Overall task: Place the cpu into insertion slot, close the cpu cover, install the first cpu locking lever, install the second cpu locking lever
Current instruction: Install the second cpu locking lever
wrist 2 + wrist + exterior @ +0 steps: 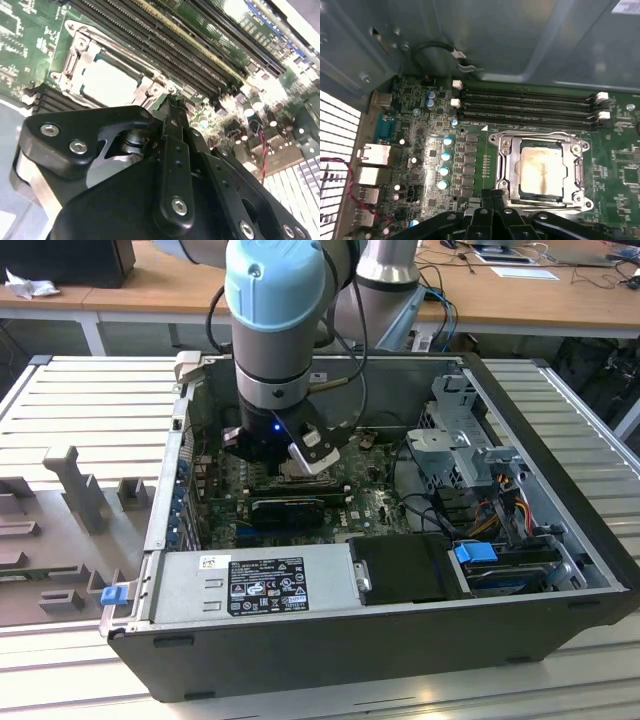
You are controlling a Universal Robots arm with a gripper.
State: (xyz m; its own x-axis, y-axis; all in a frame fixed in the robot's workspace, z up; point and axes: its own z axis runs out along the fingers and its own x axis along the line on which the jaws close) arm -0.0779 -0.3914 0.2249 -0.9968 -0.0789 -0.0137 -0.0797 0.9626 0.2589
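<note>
In both wrist views the cpu (540,169) (107,82), a pale square chip, lies flat in the insertion slot (540,194) on the green board. The silvery cpu cover (507,165) (80,47) is folded down around it, with the chip showing through its window. My gripper (492,196) (172,107) is shut, its black fingertips together right at the socket's near edge, beside one corner of the cover. I cannot tell whether they touch a lever. In the exterior view the gripper (300,470) reaches down into the open computer case.
Long black memory slots (530,105) run beside the socket. Blue-topped capacitors (445,155) and rear ports (370,155) lie on its other side. A black expansion card (290,508), the power supply (255,585) and a drive cage (460,430) crowd the case; its walls hem the arm in.
</note>
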